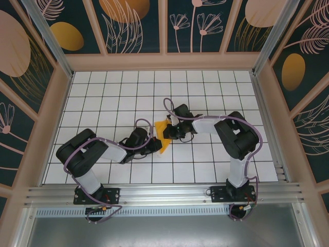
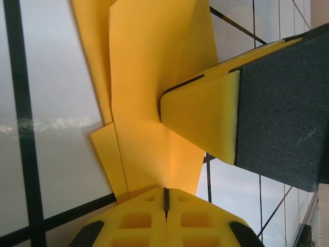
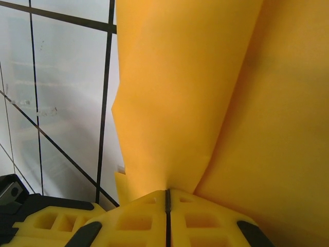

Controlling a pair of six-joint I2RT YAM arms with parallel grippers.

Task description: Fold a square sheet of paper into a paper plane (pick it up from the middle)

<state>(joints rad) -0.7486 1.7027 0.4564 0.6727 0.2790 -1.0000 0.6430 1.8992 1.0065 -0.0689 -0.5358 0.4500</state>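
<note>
**Mid-fold stage.** The sheet of paper [image 1: 162,128], creased into overlapping flaps, sits near the centre of the table [image 1: 113,92], between the two arms. The left gripper [image 2: 165,194] reaches in from between 8 and 9 o'clock, its fingers pressed together on the sheet's edge. The right gripper [image 3: 167,194] reaches in from 2 o'clock and is still slightly open at a fold. Whether the sheet touches the tiles or hangs just above them is hard to judge from overhead. The step in hand appears to be a wing or nose fold. The next move likely calls for one pinch to anchor while the other carries its flap over the crease without tearing.
</note>
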